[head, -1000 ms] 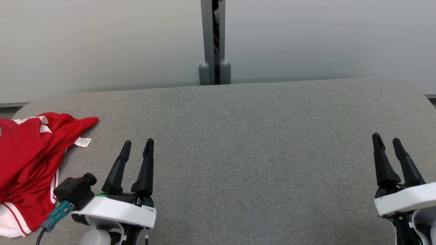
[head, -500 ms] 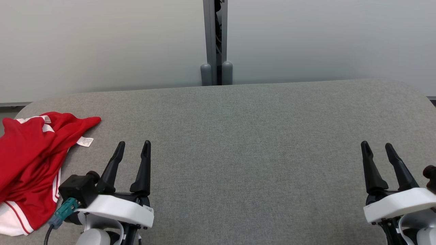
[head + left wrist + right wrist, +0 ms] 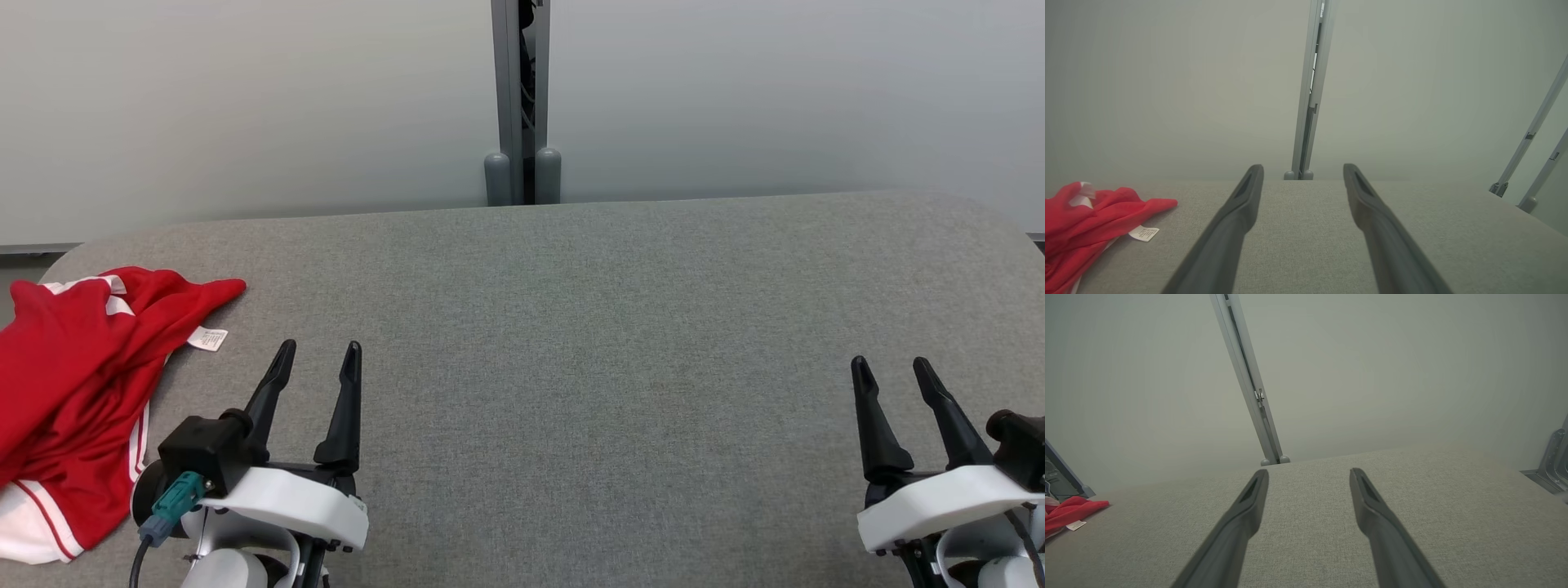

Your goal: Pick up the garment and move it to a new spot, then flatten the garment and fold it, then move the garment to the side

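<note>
Right gripper [image 3: 887, 363] has drawn back, inward; left gripper [image 3: 320, 347] barely. Both pairs of tapered dark fingers [image 3: 346, 400] spread wide, empty, touching nothing. Red garment [image 3: 73, 392], white-trimmed, perhaps a jersey, lies crumpled at the left end of the grey woven table [image 3: 571, 327].

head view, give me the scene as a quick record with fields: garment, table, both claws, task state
garment: red with white trim, crumpled, at the table's left end, white label showing
table: grey fabric top, rounded corners
left claw: open, holding nothing, just right of the garment, apart from it
right claw: open, holding nothing, near the table's right end
task state: garment not yet picked up
</note>
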